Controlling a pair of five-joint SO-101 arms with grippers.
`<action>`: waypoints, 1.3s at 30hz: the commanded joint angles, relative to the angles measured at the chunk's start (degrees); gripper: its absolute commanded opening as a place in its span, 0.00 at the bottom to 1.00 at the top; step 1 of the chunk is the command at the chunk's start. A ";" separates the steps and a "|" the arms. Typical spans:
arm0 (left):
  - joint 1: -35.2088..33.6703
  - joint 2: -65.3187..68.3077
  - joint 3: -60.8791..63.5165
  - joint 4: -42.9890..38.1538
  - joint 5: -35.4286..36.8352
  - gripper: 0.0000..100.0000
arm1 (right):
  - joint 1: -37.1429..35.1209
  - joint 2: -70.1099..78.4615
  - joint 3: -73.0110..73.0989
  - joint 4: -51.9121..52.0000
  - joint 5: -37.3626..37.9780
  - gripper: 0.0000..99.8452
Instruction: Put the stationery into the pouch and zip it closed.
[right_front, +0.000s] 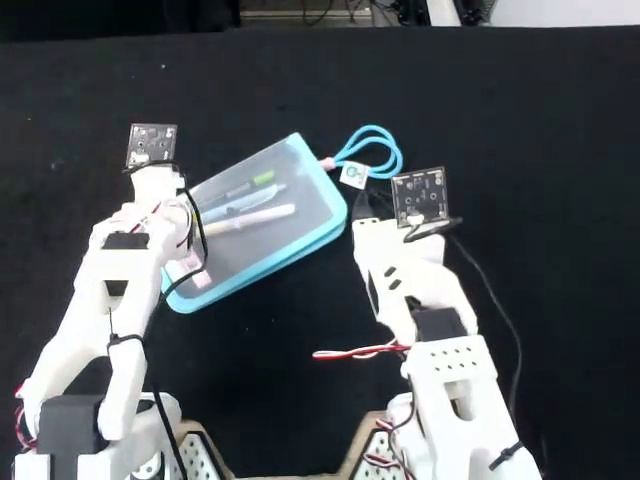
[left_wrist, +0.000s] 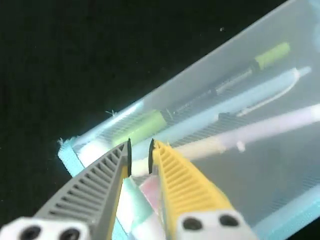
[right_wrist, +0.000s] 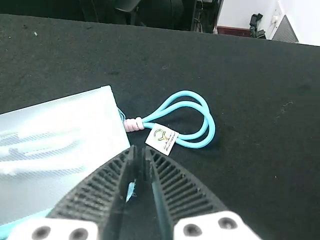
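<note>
1. my left end effector (left_wrist: 140, 145) is hovering empty over a pale mint-and-pink item (left_wrist: 142, 205). its fingers are standing nearly together, at the end of the pouch (left_wrist: 280, 175) nearest the left arm.
2. my right end effector (right_wrist: 138, 150) is hovering closed and empty near the opposite end, just beside the cyan loop (right_wrist: 192, 120). a cyan sliver is showing behind its fingers, and i am judging it to be the pouch's edge or zip pull.
3. the pouch is lying flat on the desk (right_front: 500, 120). in the high view its long axis is running diagonally, with one end at each arm. the pens (right_front: 250, 205) are lying inside, along that axis.
4. i am judging that the closing stroke is going to run along this long axis. the right arm is sitting nearer the loop end, with the left moving over the far end. i cannot tell how far the zip is closed.
</note>
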 joint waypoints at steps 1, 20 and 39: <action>-0.31 -2.02 -0.84 -1.41 0.44 0.09 | 0.79 0.13 -1.27 -1.58 0.00 0.02; -7.87 -11.43 2.07 14.95 0.70 0.03 | 0.79 0.13 -1.45 -1.58 0.00 0.02; -7.16 -47.65 27.21 14.95 0.88 0.03 | 0.79 0.13 -1.27 -1.58 0.00 0.02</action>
